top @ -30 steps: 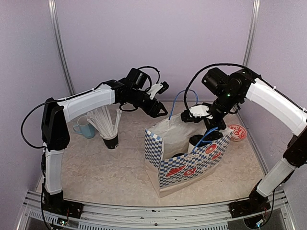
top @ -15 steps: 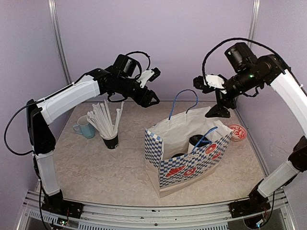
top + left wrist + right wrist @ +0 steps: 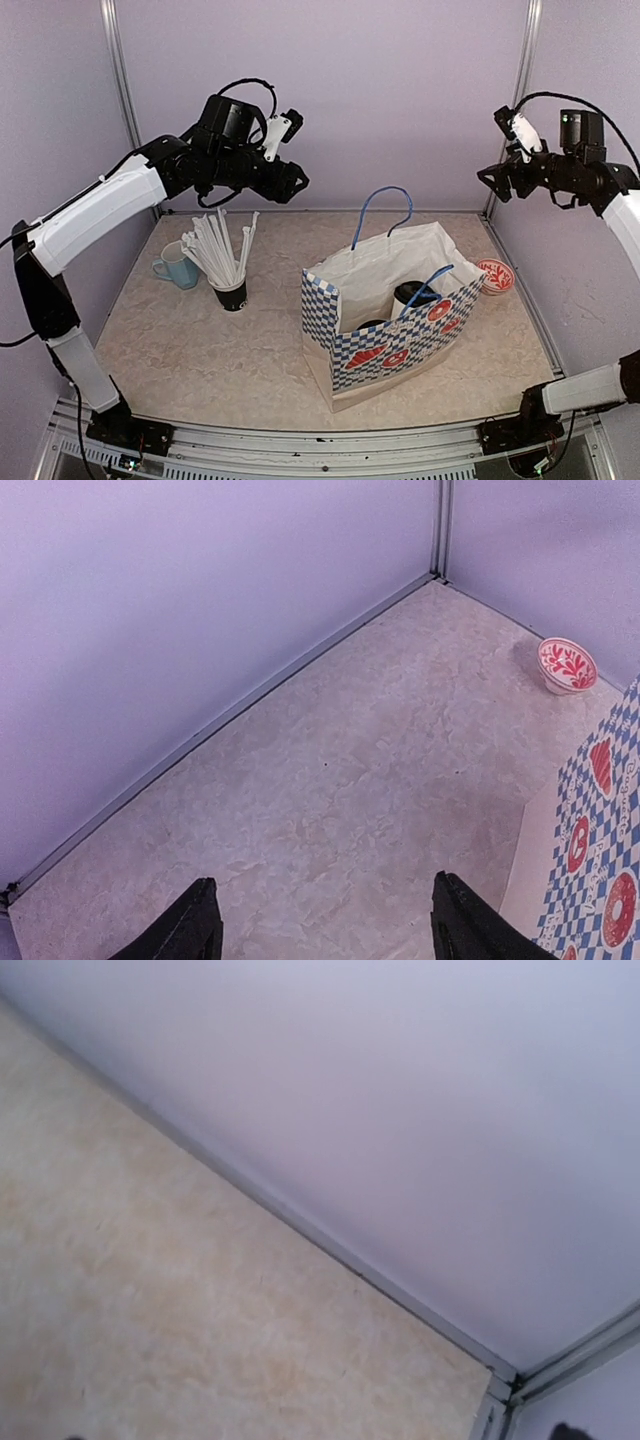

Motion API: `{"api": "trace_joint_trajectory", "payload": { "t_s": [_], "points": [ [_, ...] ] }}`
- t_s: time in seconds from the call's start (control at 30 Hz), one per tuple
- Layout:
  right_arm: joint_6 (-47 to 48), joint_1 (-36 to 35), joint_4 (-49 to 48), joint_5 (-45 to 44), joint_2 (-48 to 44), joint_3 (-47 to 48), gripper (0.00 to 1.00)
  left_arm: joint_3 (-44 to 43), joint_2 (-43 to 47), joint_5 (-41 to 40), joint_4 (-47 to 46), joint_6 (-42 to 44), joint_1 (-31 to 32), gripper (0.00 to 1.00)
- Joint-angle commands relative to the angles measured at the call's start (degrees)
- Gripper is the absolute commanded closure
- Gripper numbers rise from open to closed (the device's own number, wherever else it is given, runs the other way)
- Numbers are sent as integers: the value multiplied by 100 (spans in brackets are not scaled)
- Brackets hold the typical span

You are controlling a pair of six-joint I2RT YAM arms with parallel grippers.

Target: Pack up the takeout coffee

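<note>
Top external: left jaws apart, right jaws wide apart; both empty, above the table (image 3: 200, 340).

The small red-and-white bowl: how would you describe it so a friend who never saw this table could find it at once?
Start at the blue-checked paper bag in the middle of the table. Just past its right-hand end, by the right wall, sits the bowl. It is the only red-patterned dish; the mug and straw cup stand far left.
</note>
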State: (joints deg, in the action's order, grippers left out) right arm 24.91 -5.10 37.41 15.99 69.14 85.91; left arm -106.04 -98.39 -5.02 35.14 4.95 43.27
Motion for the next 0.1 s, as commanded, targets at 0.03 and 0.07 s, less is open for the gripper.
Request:
{"api": "trace_joint_trajectory", "payload": {
  "t_s": [0.03,0.07],
  "points": [
    [-974,186,-1271,219,-385,-664,1,446,545,-830,-566,-276,197,29],
    [-1089,185,-1364,290,-449,-734,1,520,601,-868,-619,-317,199,29]
  ]
}}
